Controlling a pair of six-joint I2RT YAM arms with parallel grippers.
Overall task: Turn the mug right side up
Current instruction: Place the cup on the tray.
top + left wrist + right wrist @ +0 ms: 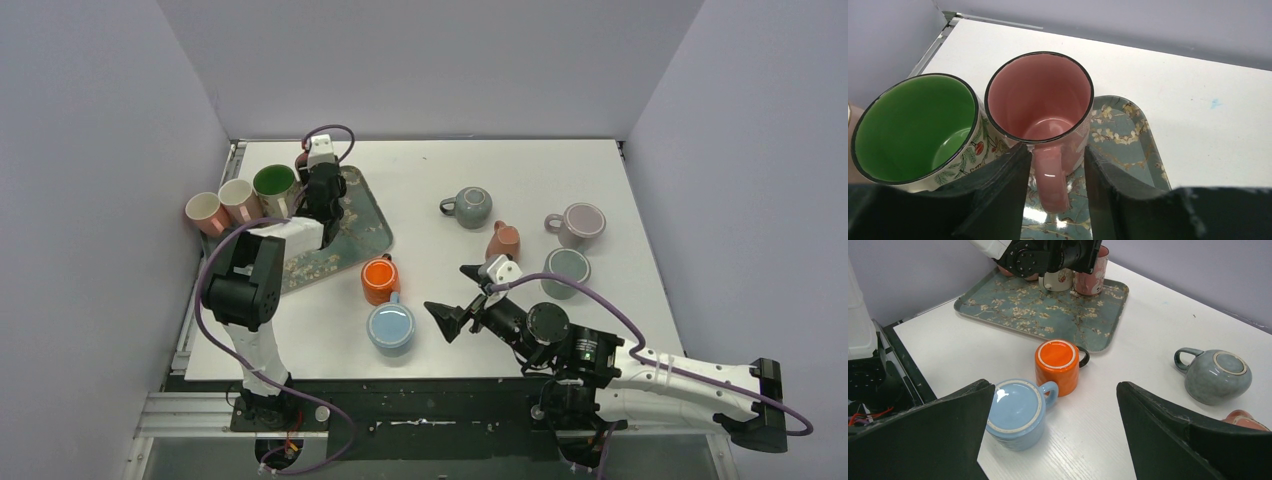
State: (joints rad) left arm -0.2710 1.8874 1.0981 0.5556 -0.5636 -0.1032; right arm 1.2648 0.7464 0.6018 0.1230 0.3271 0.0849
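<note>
Pink mug (1040,95) upright on tray (1130,145), left jaws parted around handle (1050,180), right jaws spread

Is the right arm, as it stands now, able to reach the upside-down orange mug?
Probably yes. The right hand is open and points at the orange mug, with only bare table between them. The blue mug stands very close beside it, so one finger may brush that.

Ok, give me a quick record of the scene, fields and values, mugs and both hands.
pink mug: upright on tray, beside green-lined mug
left hand: open, straddling pink mug's handle
right hand: open, empty
orange mug: upside down, off tray
blue mug: upside down, beside orange mug
</note>
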